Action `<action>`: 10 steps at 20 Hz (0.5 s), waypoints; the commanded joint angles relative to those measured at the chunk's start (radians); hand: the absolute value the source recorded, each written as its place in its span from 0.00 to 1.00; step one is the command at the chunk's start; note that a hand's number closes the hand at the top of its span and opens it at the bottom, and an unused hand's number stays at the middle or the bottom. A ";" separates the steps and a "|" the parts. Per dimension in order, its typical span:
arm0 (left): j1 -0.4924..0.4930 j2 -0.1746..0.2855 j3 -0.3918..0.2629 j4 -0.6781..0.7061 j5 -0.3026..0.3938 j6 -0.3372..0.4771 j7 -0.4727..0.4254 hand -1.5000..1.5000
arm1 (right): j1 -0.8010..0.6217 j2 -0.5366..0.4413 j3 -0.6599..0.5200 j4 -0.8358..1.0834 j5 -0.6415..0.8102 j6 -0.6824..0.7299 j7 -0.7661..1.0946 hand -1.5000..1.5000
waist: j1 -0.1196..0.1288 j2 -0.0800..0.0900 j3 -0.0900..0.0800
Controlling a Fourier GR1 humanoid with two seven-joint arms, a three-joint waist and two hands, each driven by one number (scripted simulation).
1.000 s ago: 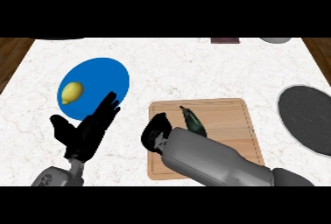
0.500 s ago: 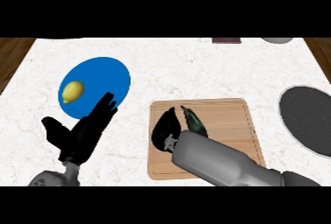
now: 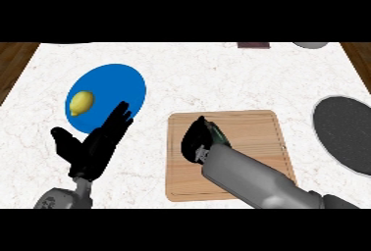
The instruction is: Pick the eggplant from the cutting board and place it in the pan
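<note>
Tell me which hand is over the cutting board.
The right hand, beside the eggplant on the cutting board. The left hand rests open off the board, at the blue plate's lower edge.

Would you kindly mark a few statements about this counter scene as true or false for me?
1. The eggplant lies on the cutting board. True.
2. The lemon sits in the pan. False: it sits on the blue plate.
3. The right hand hovers over the pan. False: it is over the cutting board, right by the eggplant.
4. The left hand is open and holds nothing. True.
</note>
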 commanded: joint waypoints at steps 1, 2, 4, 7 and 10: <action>0.059 -0.032 -0.021 -0.034 -0.048 0.003 -0.032 0.50 | 0.021 0.010 -0.030 0.043 0.075 -0.040 -0.039 0.00 | 0.003 0.000 0.000; -0.010 -0.041 0.008 0.036 -0.032 -0.016 -0.014 0.50 | 0.003 -0.030 -0.035 0.004 0.092 -0.018 -0.069 0.00 | -0.002 0.000 0.000; -0.005 -0.014 0.040 0.035 -0.017 -0.057 -0.027 0.50 | 0.010 0.003 -0.011 0.128 0.131 -0.109 -0.125 0.00 | 0.004 0.002 0.000; 0.038 -0.005 0.046 -0.049 -0.018 -0.046 0.032 0.50 | 0.022 -0.003 -0.050 0.049 0.158 -0.110 -0.164 1.00 | 0.002 -0.001 0.000; 0.045 0.004 0.047 -0.090 -0.019 -0.042 0.061 0.50 | -0.017 0.025 -0.003 0.114 0.204 -0.182 -0.245 1.00 | 0.011 0.000 0.000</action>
